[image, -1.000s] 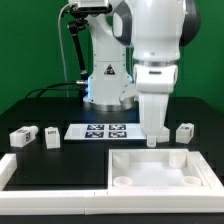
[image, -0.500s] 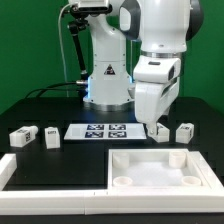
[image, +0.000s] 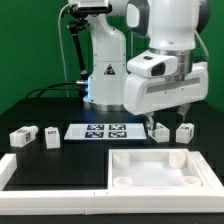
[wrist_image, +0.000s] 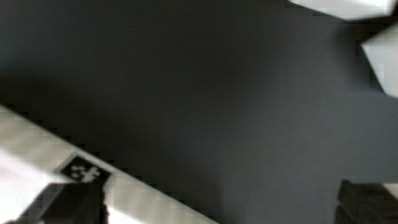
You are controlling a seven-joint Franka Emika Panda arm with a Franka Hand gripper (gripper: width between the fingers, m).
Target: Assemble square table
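The white square top point(image: 160, 166) with its raised rim lies at the front on the exterior view's right. Two white leg blocks point(image: 160, 130) point(image: 184, 132) stand just behind it. Two more leg blocks point(image: 22, 137) point(image: 52, 137) stand at the exterior view's left. My gripper point(image: 166, 118) hangs pointing down just above the two right-hand blocks and touches nothing. In the wrist view my gripper point(wrist_image: 217, 210) is open: its dark fingers point(wrist_image: 71, 205) stand wide apart over bare black table. A white edge with a black-and-white tag point(wrist_image: 80, 172) runs beside one finger.
The marker board point(image: 103, 131) lies flat in the middle of the black table. A long white border rail point(image: 50, 171) runs along the front left. The robot base point(image: 105, 75) stands behind, with a cable at the far left.
My hand has turned and moved over towards the exterior view's right. The leg block that it covered one second ago now stands free on the table.
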